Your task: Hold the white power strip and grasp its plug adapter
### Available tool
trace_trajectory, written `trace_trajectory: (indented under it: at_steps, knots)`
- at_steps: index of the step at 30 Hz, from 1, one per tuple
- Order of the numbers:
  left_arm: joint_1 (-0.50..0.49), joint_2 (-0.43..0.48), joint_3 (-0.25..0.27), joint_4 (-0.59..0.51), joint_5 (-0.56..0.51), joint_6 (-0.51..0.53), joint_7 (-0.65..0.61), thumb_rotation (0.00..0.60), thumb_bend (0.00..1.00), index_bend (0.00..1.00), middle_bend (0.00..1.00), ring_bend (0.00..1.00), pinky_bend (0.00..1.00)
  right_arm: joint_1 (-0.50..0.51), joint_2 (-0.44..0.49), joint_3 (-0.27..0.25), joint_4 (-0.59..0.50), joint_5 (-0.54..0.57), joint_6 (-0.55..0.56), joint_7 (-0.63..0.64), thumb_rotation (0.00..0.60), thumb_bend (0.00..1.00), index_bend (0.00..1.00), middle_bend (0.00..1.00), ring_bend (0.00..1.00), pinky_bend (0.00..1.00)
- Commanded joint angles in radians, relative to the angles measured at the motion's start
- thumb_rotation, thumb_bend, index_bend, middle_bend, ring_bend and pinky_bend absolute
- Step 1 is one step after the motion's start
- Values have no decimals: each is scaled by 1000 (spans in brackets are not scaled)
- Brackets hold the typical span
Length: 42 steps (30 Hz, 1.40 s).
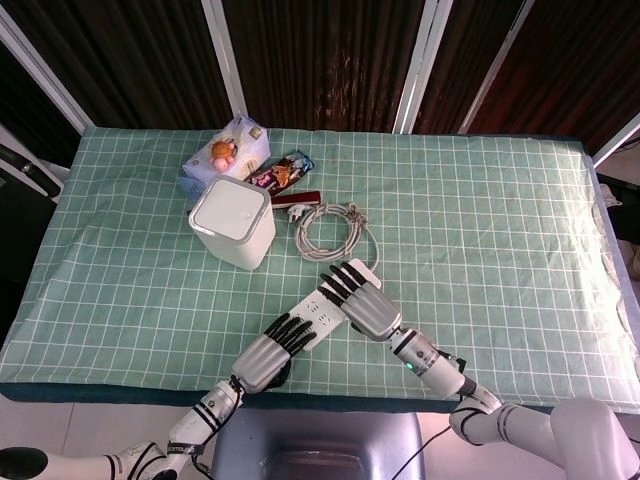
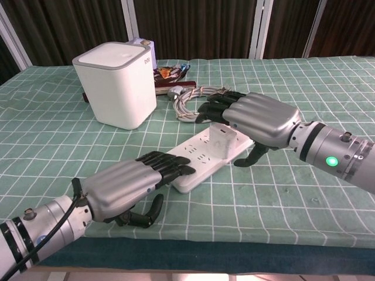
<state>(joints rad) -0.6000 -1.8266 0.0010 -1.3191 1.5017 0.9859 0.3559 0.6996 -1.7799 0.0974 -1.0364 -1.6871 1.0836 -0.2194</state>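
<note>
The white power strip (image 2: 199, 157) (image 1: 322, 306) lies slantwise near the table's front edge. Its white plug adapter (image 2: 224, 139) stands on the far half of the strip. My left hand (image 2: 126, 187) (image 1: 268, 356) lies palm down with its fingers (image 2: 170, 166) resting on the strip's near end; its thumb is on the cloth beside it. My right hand (image 2: 255, 118) (image 1: 362, 300) hovers palm down right over the adapter, fingers stretched past it and thumb hanging at the strip's right side. The hand has no hold on the adapter. In the head view it hides the adapter.
The strip's coiled grey cable (image 1: 335, 230) (image 2: 199, 100) lies just behind the right hand. A white cube-shaped box (image 1: 232, 222) (image 2: 117, 85) stands to the back left. Snack packets (image 1: 228, 150) lie behind it. Green checked cloth (image 1: 500, 220) covers the table.
</note>
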Motion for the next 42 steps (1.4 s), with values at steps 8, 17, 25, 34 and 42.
trace_trajectory:
  at_steps: [8, 17, 25, 34, 42]
  knots:
    - [-1, 3, 3, 1, -5, 4, -5, 453, 792, 0, 48, 4, 25, 15, -21, 4, 1, 50, -21, -39, 600, 316, 389, 262, 107, 291]
    - [-3, 5, 6, 0, -4, 9, -10, 456, 792, 0, 48, 4, 25, 22, -20, 1, -6, 66, -14, -41, 600, 345, 420, 283, 116, 307]
    - [-4, 2, 8, 5, -8, 9, -9, 458, 793, 0, 48, 4, 27, 28, -20, -4, -9, 82, -19, -50, 600, 406, 481, 318, 146, 334]
    - [-6, 1, 9, 7, -9, 9, -10, 452, 793, 0, 49, 5, 29, 31, -29, -10, -5, 89, -10, -45, 600, 433, 635, 418, 276, 459]
    - [-6, 1, 11, 8, -10, 11, -10, 452, 792, 0, 49, 5, 34, 30, -33, -11, -6, 95, 3, -44, 600, 444, 775, 516, 389, 573]
